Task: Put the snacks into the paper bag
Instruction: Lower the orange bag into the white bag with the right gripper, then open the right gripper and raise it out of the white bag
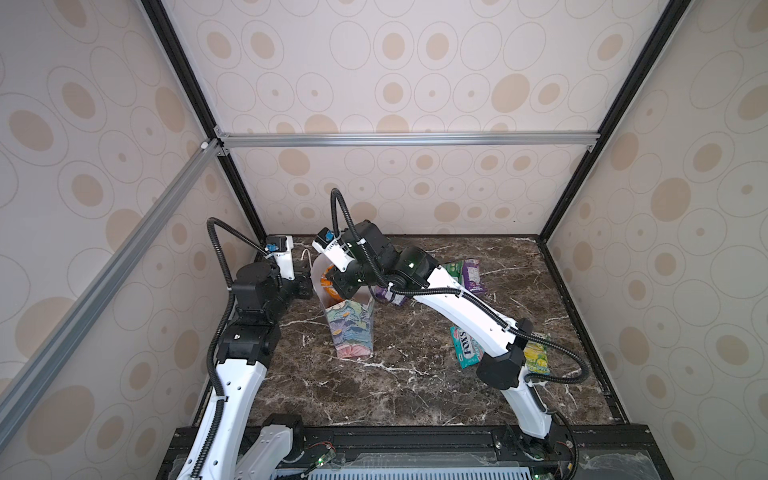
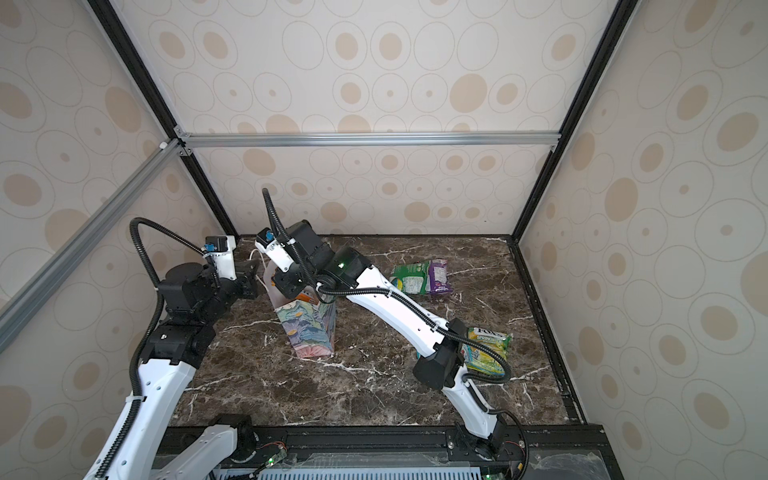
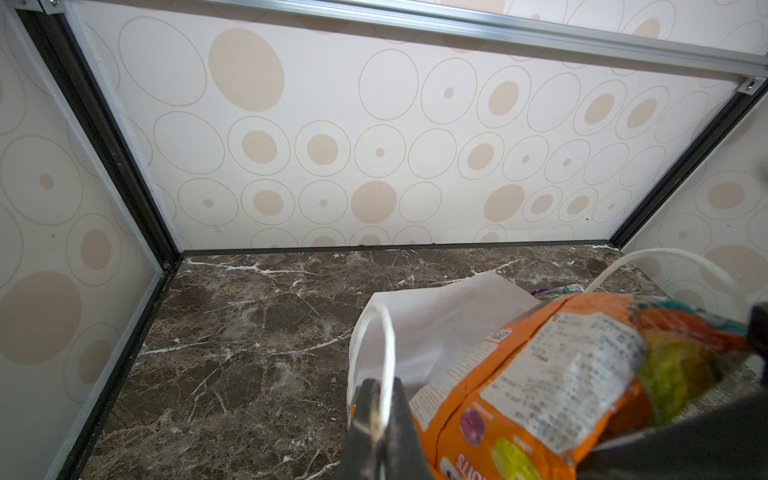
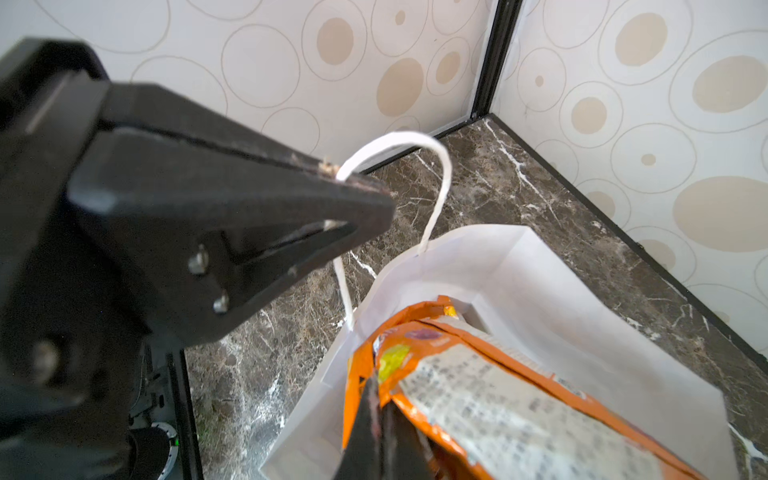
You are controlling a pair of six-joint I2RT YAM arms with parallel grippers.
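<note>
Our left claw (image 3: 380, 399) pinches the cord handle (image 4: 442, 174) of the paper bag (image 4: 582, 299), right claw (image 4: 380, 411) clamps the orange packet (image 4: 498, 399) partly in its mouth — light, crinkly, slippery, so we'd grab the edge seam

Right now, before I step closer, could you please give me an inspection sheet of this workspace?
Surface: dark marble table, no spill seen.
Job's things: paper bag upright; orange packet in its mouth; green packet, purple packet, teal packet, yellow packet loose on the table.
Clutter: nothing seen.
Grippers: left gripper shut on the bag's cord handle; right gripper shut on the orange packet.
Cables: black hoses along both arms; one loop over the yellow packet.
Surroundings: patterned walls, metal rails.
</note>
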